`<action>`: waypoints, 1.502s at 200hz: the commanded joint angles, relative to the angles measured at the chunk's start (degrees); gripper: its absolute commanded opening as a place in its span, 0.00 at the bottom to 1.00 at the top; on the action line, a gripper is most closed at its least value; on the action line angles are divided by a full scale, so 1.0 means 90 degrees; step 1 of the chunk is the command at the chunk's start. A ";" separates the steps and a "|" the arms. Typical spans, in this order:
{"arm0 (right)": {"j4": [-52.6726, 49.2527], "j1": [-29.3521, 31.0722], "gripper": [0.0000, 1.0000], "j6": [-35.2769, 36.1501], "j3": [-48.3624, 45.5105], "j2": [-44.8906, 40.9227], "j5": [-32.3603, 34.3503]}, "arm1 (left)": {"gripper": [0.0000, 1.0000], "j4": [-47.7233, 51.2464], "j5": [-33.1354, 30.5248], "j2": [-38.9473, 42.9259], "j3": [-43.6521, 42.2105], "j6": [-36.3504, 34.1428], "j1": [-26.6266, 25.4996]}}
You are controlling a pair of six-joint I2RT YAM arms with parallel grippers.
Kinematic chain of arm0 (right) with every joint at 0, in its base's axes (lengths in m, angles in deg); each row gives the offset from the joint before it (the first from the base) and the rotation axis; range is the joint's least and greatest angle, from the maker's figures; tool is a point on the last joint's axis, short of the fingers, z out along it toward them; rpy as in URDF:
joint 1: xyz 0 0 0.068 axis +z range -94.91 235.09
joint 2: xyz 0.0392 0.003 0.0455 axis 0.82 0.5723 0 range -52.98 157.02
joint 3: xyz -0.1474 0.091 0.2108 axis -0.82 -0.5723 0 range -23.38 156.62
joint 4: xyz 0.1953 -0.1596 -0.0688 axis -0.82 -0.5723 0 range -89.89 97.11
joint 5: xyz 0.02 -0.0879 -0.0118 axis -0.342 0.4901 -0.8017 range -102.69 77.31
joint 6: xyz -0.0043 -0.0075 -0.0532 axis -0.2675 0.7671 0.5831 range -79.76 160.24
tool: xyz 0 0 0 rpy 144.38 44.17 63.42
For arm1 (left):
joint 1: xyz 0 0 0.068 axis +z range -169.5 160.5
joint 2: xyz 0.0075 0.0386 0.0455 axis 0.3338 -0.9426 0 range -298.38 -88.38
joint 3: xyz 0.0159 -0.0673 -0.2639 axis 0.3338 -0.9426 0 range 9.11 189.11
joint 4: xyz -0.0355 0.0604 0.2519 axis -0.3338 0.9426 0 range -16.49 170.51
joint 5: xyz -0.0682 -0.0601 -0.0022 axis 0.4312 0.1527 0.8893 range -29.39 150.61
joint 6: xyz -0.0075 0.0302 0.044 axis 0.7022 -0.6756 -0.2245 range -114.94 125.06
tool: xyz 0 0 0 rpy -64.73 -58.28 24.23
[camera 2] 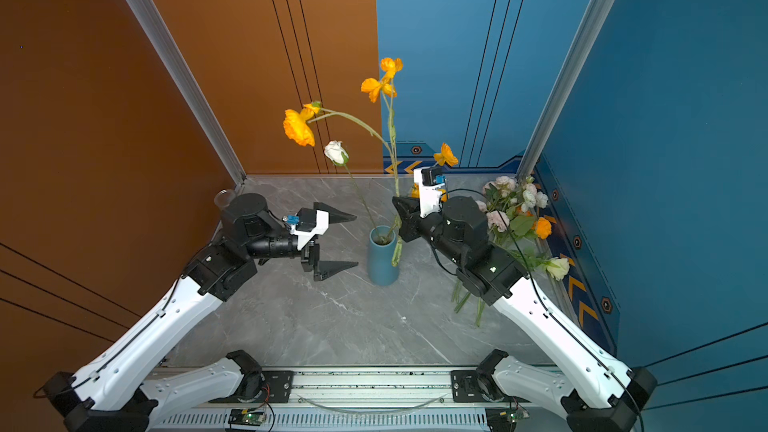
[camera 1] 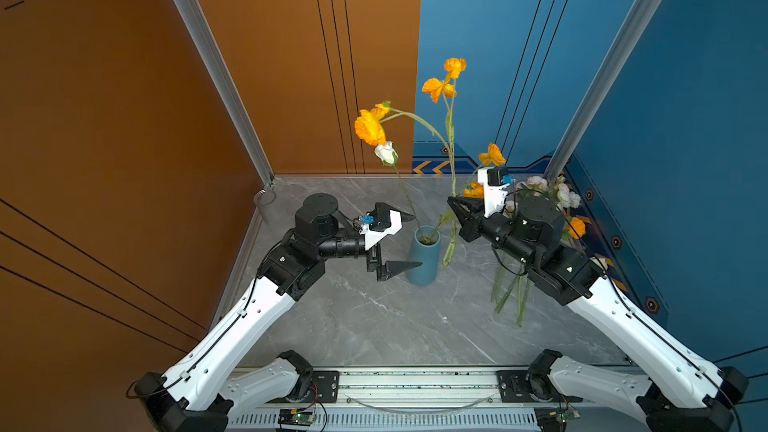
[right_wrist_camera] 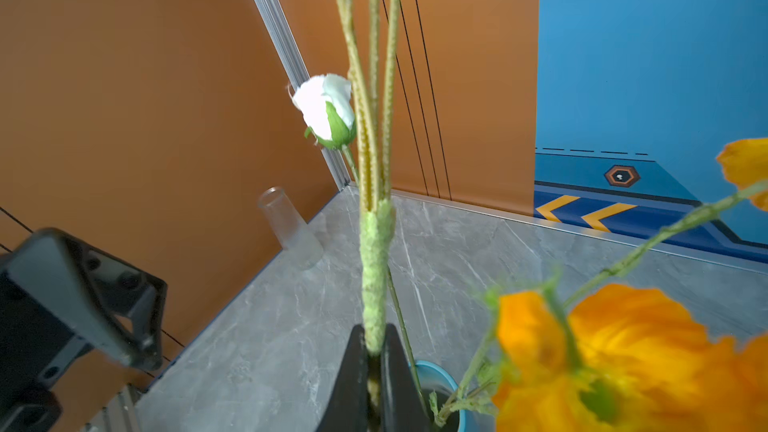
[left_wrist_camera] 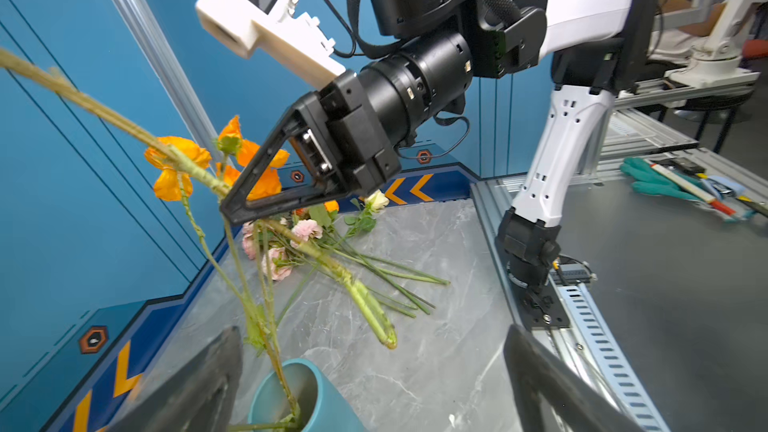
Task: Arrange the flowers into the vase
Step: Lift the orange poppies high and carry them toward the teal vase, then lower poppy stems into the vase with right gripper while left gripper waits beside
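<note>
Above the vase (camera 1: 424,261), orange and white flowers (camera 1: 370,126) lean.

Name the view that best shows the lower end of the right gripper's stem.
Left wrist view: the stem's lower end shows whole, outside the vase. Both top views show it smaller; the right wrist view hides it.

I am counting two grippers, the left gripper (camera 1: 417,239) and the right gripper (camera 1: 451,201), one blue vase (camera 1: 428,272) at centre and one clear cup (camera 1: 264,198) at mid-left. Among the flowers (camera 1: 436,90) I am making out five raised orange blossoms (camera 1: 370,126), one orange bloom (camera 1: 576,228) at right and two white roses (camera 2: 336,152); the pink ones (camera 2: 496,218) are bunching too tightly to count.
</note>
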 commanded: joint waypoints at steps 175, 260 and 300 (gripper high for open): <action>0.3368 0.1127 0.00 0.1631 -0.0652 0.1209 0.2737 | 0.98 0.0014 0.0311 0.0419 -0.0692 0.0309 0.0678; 0.3170 0.1132 0.00 0.1755 -0.0612 0.1315 0.2888 | 0.98 0.0008 0.0339 0.0400 -0.0682 0.0319 0.0726; 0.2114 0.1161 0.00 0.1767 0.0369 0.1271 0.2522 | 0.98 0.0002 0.0361 0.0427 -0.0684 0.0329 0.0764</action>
